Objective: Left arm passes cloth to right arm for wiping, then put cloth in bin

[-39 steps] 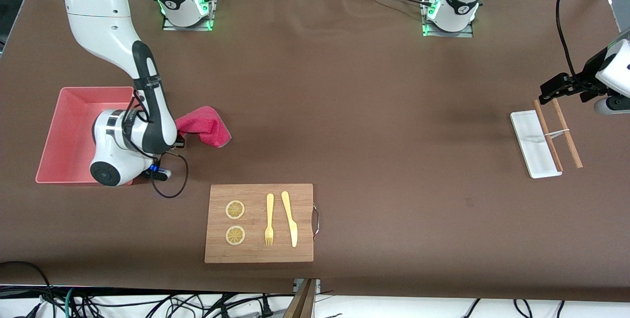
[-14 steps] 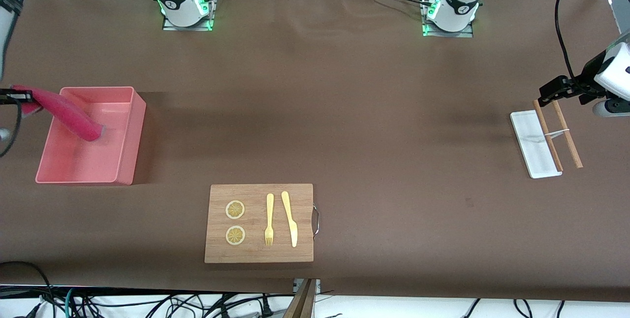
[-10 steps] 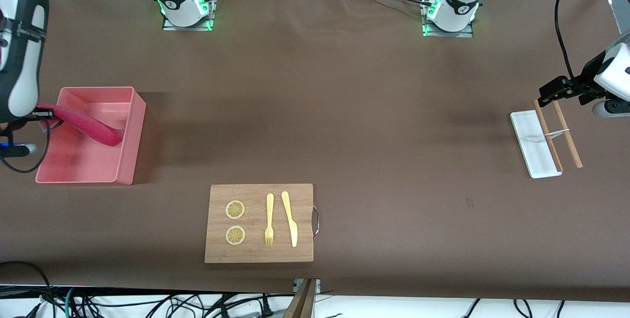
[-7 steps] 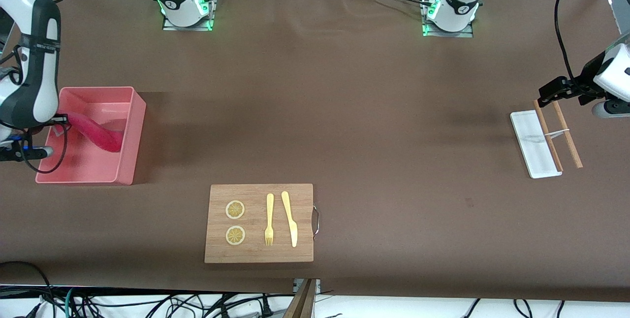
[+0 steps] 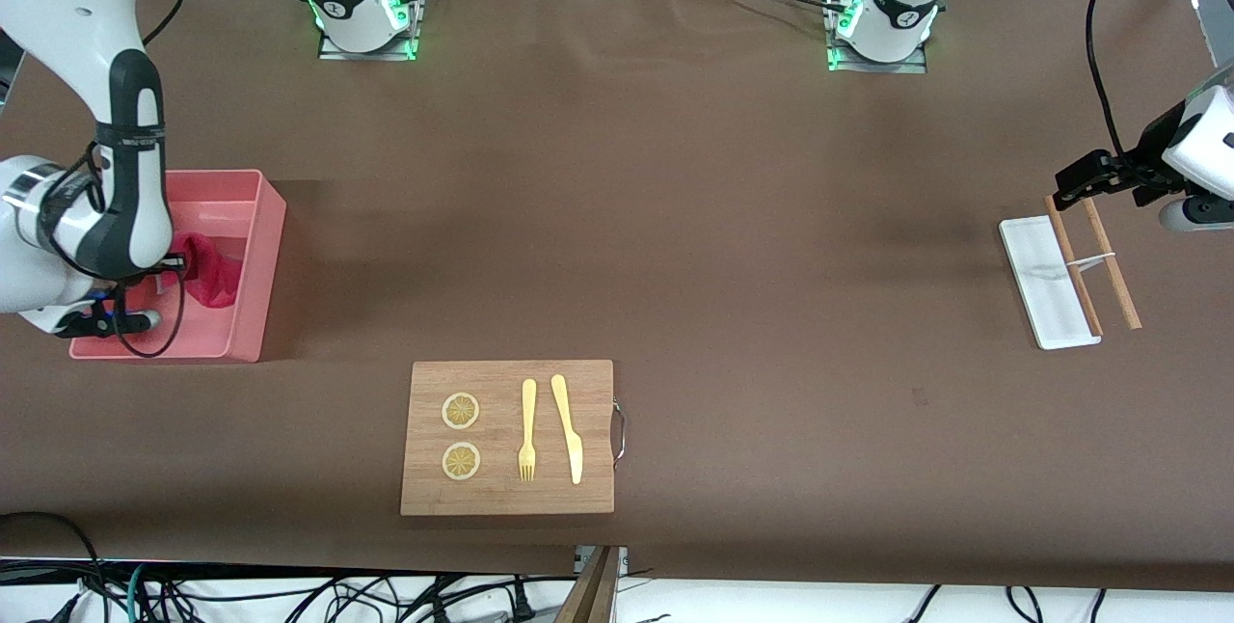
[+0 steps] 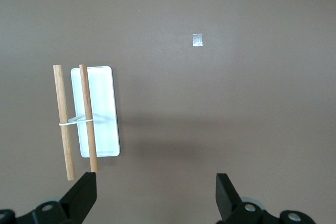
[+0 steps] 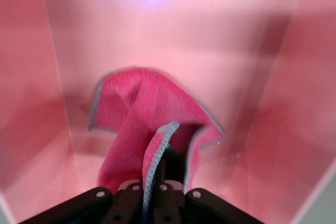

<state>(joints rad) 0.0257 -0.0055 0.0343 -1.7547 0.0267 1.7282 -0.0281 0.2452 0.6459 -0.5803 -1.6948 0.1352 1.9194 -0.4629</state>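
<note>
You are near the end: the right pincer is clamped on the cloth, which hangs bunched inside the pink bin, magenta face out with a grey edge showing; only the release looks left. The left pincer waits open over the desk beside the white tray.

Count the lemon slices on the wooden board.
2. Both lie on the wooden board, at its end toward the right arm: one lemon slice farther from the front camera, the other nearer. None appears hidden.
</note>
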